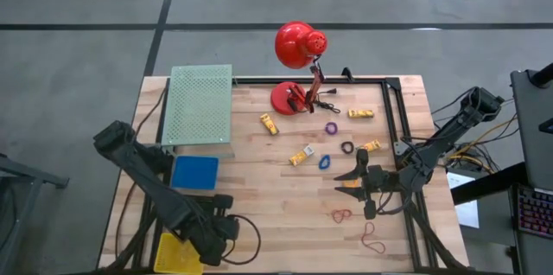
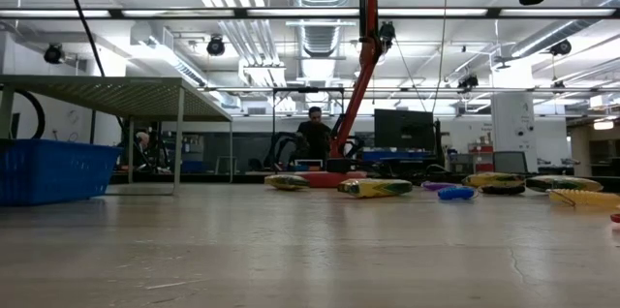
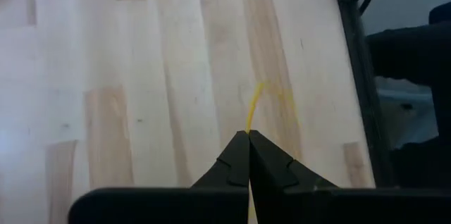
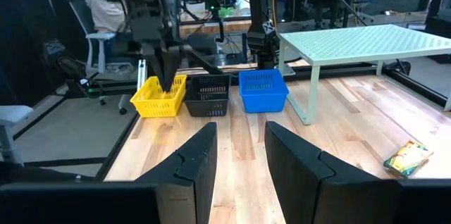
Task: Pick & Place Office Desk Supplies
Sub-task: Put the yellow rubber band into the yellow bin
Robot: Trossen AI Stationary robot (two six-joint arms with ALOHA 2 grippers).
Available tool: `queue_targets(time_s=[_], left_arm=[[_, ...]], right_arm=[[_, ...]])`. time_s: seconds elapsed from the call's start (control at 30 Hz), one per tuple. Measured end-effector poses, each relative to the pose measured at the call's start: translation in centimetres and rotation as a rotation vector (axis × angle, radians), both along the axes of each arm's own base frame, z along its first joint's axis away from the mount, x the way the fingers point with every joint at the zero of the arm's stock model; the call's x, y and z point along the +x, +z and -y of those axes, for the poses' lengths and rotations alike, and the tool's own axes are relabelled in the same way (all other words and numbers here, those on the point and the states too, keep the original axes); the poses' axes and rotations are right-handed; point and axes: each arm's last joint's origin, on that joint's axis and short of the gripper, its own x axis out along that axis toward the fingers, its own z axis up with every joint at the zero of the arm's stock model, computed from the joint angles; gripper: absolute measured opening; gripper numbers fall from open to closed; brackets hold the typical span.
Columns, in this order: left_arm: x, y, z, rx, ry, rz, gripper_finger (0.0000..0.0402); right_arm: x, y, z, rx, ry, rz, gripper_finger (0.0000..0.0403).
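At the left of the wooden table (image 1: 259, 197) the left gripper (image 1: 226, 233) hangs low near the front edge, just beside a yellow basket (image 1: 179, 253). Its fingers (image 3: 236, 164) are pressed together, and a thin yellow rubber band (image 3: 252, 108) runs out from between the tips and hangs curved in the air. A blue basket (image 1: 193, 172) sits just behind that arm, and a pale green mesh shelf (image 1: 200, 102) stands over the back left part of the table.

Toward the middle, the base of a red desk lamp (image 1: 289, 98) rests at the back edge. In front of it the small supplies lie scattered: a yellow packet (image 1: 270, 124), another yellow packet (image 1: 301, 156), a purple ring (image 1: 331, 127), a blue ring (image 1: 325, 162), a black ring (image 1: 347, 147) and two more yellow packets (image 1: 361, 113) (image 1: 371, 145).

On the right, the right gripper (image 1: 353, 180) hovers over an orange-yellow item on the wood with its fingers (image 4: 197, 157) parted a moderate way and nothing between them. Red rubber bands (image 1: 342, 215) (image 1: 372, 242) lie near the front right corner, just in front of it.
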Motion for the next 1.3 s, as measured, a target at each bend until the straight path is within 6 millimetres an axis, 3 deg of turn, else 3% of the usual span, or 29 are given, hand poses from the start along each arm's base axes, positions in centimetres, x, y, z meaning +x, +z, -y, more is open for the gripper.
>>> queue_targets(time_s=[0.37, 0.67, 1.03, 1.3], left_arm=[[-1.1, 5.2, -0.3, -0.022, 0.152, -0.122, 0.0001], [-3.0, 7.9, 0.2, -0.1, 0.263, -0.244, 0.0001], [-5.7, 7.6, 1.1, -0.175, 0.514, -0.481, 0.0001], [-7.5, 7.2, 2.2, -0.172, 0.603, -0.514, 0.0001]], right_arm=[[0.0, 0.0, 0.0, 0.0, 0.0, 0.0, 0.0116], [0.0, 0.0, 0.0, 0.0, -0.001, 0.0, 0.0116], [0.0, 0.0, 0.0, 0.0, -0.001, 0.0, 0.0116], [0.0, 0.0, 0.0, 0.0, -0.001, 0.0, 0.0116]])
